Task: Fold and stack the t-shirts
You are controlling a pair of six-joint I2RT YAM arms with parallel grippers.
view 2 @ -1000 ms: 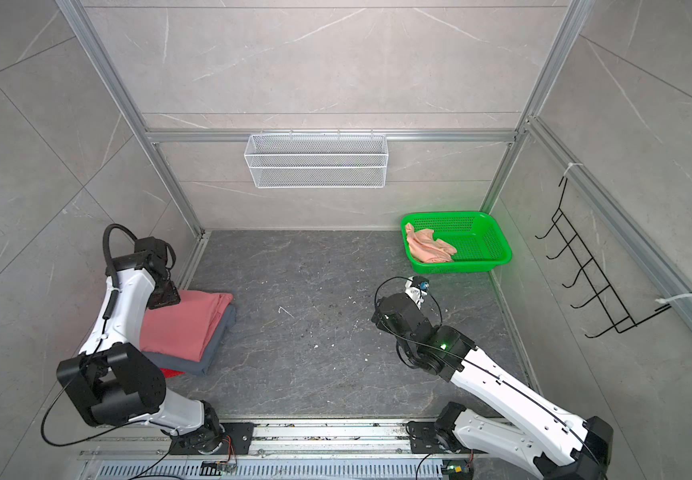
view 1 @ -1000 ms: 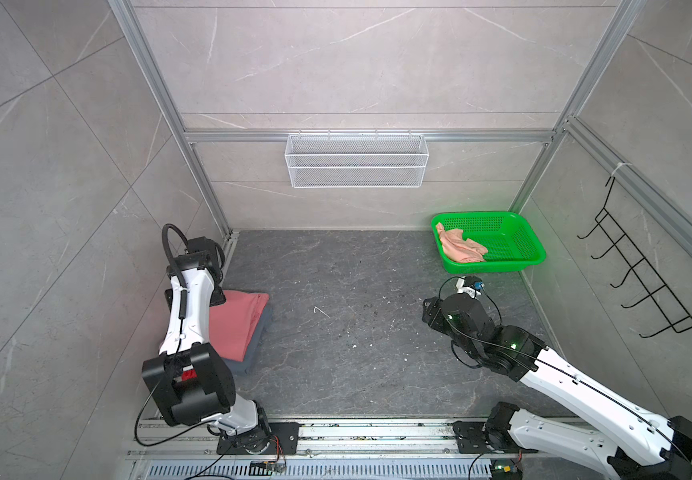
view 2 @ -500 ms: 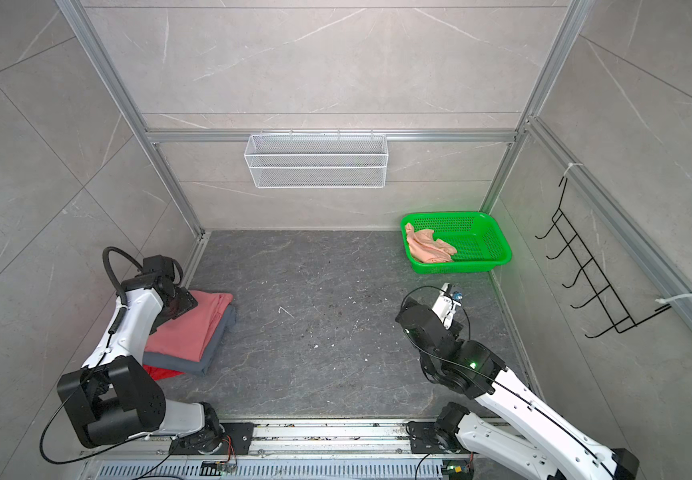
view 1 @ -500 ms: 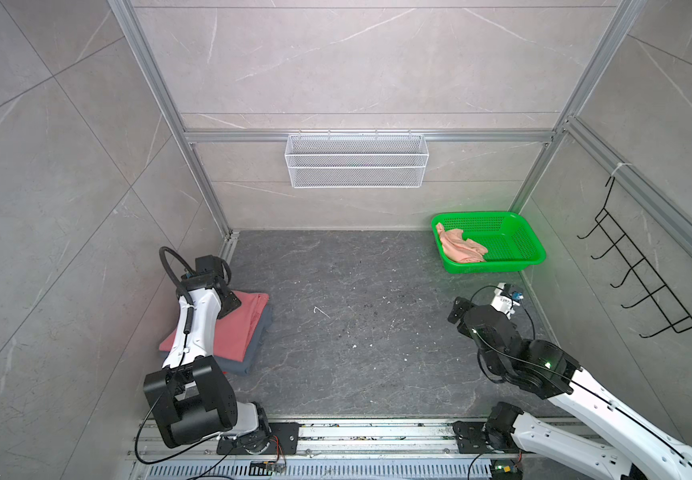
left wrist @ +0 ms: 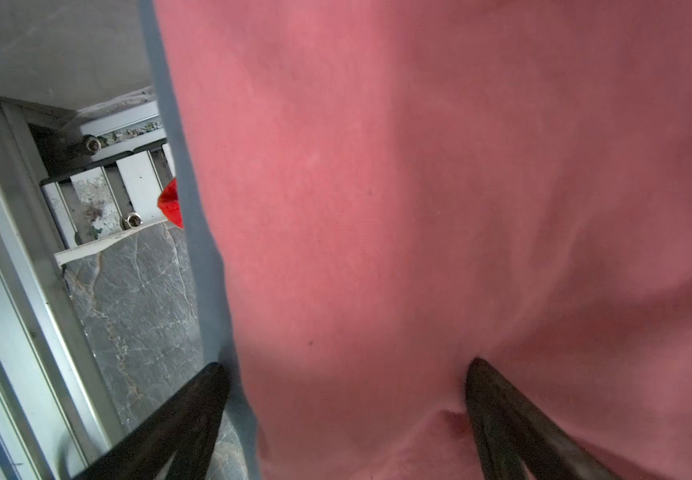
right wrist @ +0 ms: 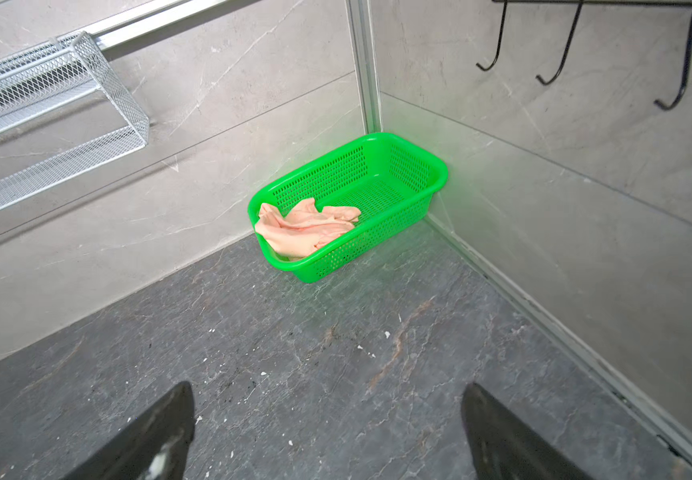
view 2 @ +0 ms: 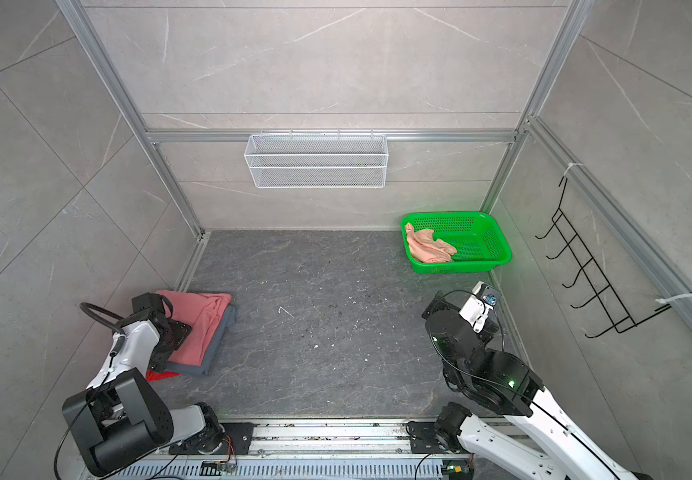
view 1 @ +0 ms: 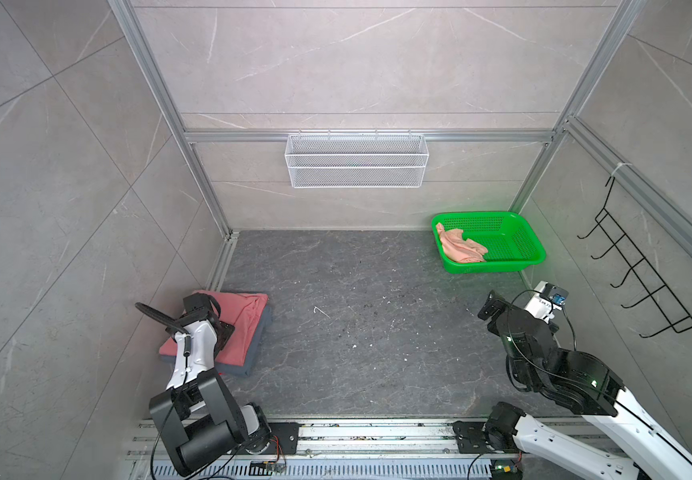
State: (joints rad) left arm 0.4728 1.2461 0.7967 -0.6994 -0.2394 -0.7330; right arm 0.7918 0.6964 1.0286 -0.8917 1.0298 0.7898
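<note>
Right wrist view: right pincer (right wrist: 327, 386) spread, peach t-shirt (right wrist: 306, 228) in green basket (right wrist: 439, 174) ahead; left pincer (left wrist: 346, 365) spread over coral t-shirt (left wrist: 419, 187).

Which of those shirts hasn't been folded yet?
The pale peach t-shirt, lying crumpled in the green basket. The coral pink t-shirt, slate grey-blue t-shirt and bright red t-shirt sit together in one stack on the floor's left side.

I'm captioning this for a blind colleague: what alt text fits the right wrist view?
A green basket in the corner where two walls meet holds a crumpled peach shirt. The right pincer hangs open and empty over the dark stone floor, with a wire shelf on one wall.
</note>
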